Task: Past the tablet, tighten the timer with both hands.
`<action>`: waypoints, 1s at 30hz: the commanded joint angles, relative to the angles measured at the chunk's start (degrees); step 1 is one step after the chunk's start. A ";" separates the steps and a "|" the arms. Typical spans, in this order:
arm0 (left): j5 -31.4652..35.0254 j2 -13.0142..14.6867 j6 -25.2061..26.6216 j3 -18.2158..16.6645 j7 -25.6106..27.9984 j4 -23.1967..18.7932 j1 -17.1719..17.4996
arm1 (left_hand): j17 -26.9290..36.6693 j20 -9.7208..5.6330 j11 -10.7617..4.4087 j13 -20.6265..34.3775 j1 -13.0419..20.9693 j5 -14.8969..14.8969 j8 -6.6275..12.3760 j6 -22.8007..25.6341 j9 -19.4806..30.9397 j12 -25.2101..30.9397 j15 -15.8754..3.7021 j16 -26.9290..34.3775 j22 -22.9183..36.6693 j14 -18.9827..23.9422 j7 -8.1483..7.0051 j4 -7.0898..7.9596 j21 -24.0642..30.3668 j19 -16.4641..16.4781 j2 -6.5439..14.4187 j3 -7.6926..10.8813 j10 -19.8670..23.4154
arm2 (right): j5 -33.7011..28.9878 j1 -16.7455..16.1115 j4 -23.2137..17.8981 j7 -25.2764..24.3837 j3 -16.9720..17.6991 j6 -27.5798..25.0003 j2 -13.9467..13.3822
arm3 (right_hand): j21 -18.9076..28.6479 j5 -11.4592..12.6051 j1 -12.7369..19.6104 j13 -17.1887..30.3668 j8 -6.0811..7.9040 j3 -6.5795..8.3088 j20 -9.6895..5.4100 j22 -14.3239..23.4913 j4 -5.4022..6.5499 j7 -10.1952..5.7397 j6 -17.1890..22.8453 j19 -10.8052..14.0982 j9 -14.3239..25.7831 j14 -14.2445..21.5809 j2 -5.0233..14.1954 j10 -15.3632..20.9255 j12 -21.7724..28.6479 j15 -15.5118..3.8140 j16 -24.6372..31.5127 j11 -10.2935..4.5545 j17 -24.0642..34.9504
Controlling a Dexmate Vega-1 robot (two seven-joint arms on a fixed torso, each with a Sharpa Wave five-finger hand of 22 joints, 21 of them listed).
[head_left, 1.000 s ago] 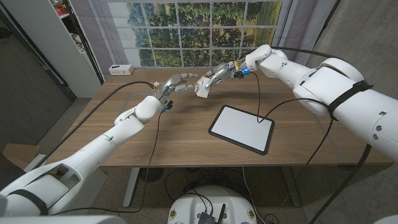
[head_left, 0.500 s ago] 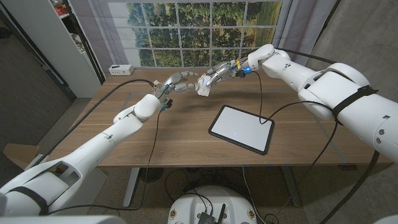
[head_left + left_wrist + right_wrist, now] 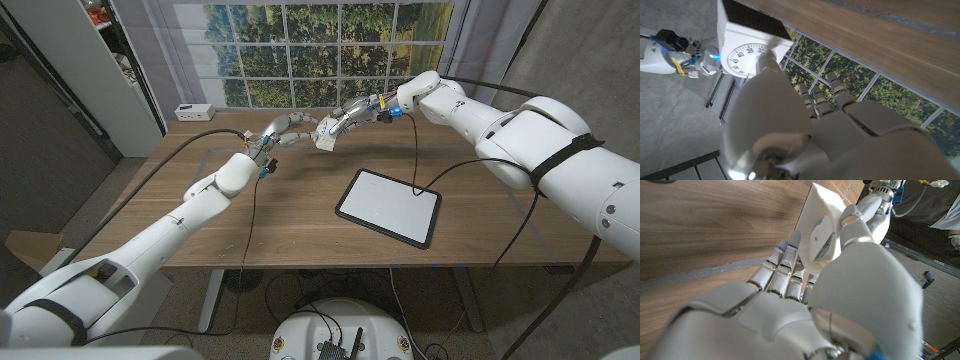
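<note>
Up beyond the tablet (image 3: 388,207), the right hand (image 3: 345,122) grips a white boxy timer (image 3: 326,134) with numbered dial; the left hand (image 3: 282,131) reaches to its dial.

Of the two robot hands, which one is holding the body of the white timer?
The right hand holds the timer by its body. The left hand only reaches to it from the other side, a fingertip at the dial in its wrist view.

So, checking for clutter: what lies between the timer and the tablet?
Only bare wooden table separates the timer from the tablet, as the head view shows.
</note>
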 commanded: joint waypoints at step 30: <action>-18.04 -1.65 -2.47 -3.18 -11.96 2.34 1.04 | 0.21 -0.10 -1.81 -1.74 -3.58 -3.61 0.94 1.64 4.43 -0.03 0.80 -0.39 0.51 0.57 -4.98 3.32 0.83 0.87 -0.48 -0.08 0.85 | 0.87 -1.55 -2.44 -1.15 0.16 1.97 -1.98 | -0.03 -0.30 -0.69 17.37 2.49 0.29 0.20 0.02 0.80 1.24 6.84 0.91 4.85 0.74 7.01 6.15 7.50 -6.43 -1.94 -4.20 -1.59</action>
